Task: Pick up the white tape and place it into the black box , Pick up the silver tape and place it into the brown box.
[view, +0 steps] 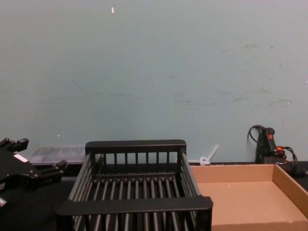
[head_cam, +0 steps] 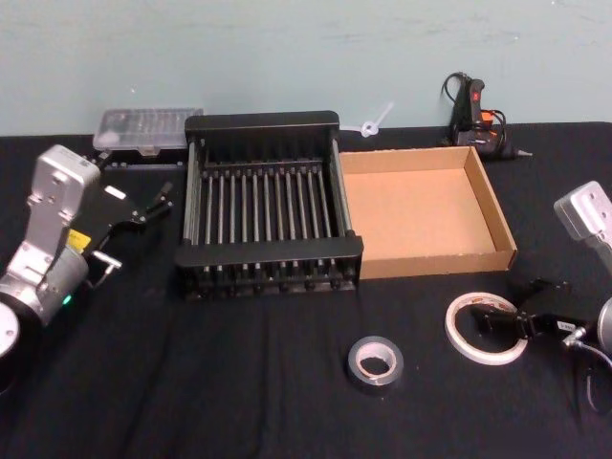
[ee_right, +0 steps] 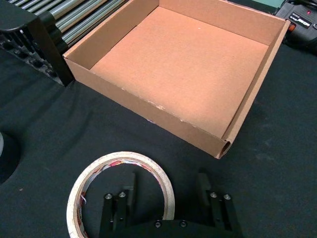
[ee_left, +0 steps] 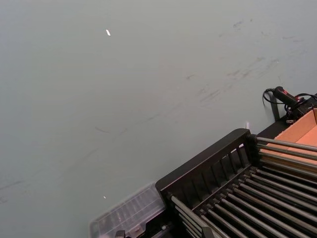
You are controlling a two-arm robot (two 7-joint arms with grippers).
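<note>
While straddling the white tape (ee_right: 121,191) rim with fingers spread wide, right gripper (ee_right: 167,187) low beside the brown box (ee_right: 148,106); left gripper (head_cam: 158,203) parted, idle beside the black box (head_cam: 263,126).

White tape (head_cam: 485,328): flat wide ring, hollow centre, lying flat on the black cloth; its right rim sits between the parted fingers of the right claw (head_cam: 528,320). Silver tape (head_cam: 375,363): thick grey roll, lying flat, left of the claw, apart from the white ring. Brown box (head_cam: 496,212): shallow cardboard, plain floor, empty, just beyond the claw. Black box (head_cam: 263,122): slatted crate, empty, touching the brown box's left wall, farther left of the claw.
</note>
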